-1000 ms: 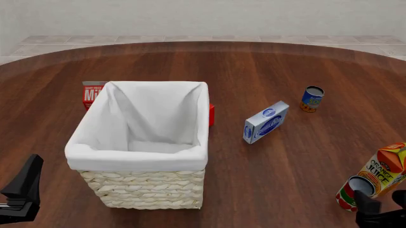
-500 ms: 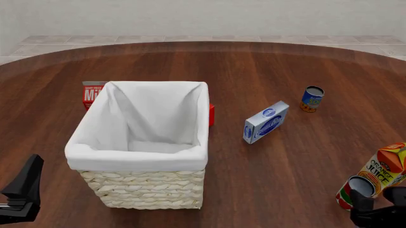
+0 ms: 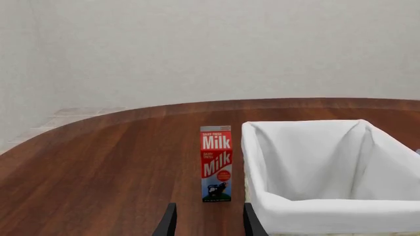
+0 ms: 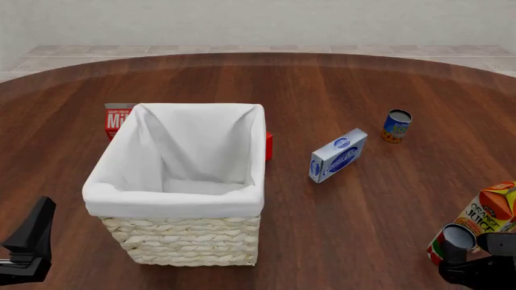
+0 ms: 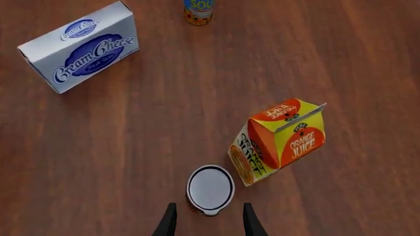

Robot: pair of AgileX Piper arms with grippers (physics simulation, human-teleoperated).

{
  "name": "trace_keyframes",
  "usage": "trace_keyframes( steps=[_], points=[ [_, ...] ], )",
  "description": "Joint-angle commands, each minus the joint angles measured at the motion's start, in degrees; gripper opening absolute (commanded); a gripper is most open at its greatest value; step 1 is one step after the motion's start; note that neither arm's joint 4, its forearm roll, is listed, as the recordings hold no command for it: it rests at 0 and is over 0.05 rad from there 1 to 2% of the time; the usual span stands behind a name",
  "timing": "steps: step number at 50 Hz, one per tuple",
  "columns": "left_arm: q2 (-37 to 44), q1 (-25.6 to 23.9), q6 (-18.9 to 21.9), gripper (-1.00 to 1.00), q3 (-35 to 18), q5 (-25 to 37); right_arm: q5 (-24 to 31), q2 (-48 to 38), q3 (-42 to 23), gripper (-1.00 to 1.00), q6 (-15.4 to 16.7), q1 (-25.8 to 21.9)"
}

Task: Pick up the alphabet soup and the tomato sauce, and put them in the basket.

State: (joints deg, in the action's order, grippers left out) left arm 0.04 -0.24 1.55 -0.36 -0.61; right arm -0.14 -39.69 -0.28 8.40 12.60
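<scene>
Left wrist view: left gripper (image 3: 205, 223) is parked low over the table, fingers spread w/ nothing between them, touching nothing. Ahead stand a milk carton (image 3: 217, 163) and, just beside it, the basket (image 3: 315, 216), white liner open, no cans inside as far as seen here. This arm has no job in the current step.

Front view: step in hand looks like the approach to the tomato sauce (image 4: 448, 243), upright near the table's near-right edge, touching or nearly touching the orange juice carton (image 4: 487, 220). Right gripper (image 4: 475, 269) sits just in front of the can; how wide it is can't be judged from here. Alphabet soup (image 4: 396, 125) stands upright further back on the right, near the cream cheese box (image 4: 338, 154), well apart from the basket.

Right wrist view: right gripper's fingers are spread, empty, tips just short of the tomato sauce's grey top, can roughly centred between them. To do it well: come down straight so both fingers straddle the can's body, keep the carton-side finger from nudging the juice carton (gap there is tight), close low enough for a firm hold, lift vertical before swinging to the basket.
</scene>
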Motion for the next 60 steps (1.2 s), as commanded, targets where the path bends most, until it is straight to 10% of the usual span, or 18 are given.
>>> trace_keyframes(
  steps=[1,60],
  points=[
    [0.0,0.0,0.1,1.00,0.0,0.0,-3.6,-4.0,0.2,1.00,-0.1,-0.4],
    [0.0,0.2,-0.1,1.00,0.0,0.0,-20.7,-23.4,0.3,1.00,0.0,-0.5]
  ],
)
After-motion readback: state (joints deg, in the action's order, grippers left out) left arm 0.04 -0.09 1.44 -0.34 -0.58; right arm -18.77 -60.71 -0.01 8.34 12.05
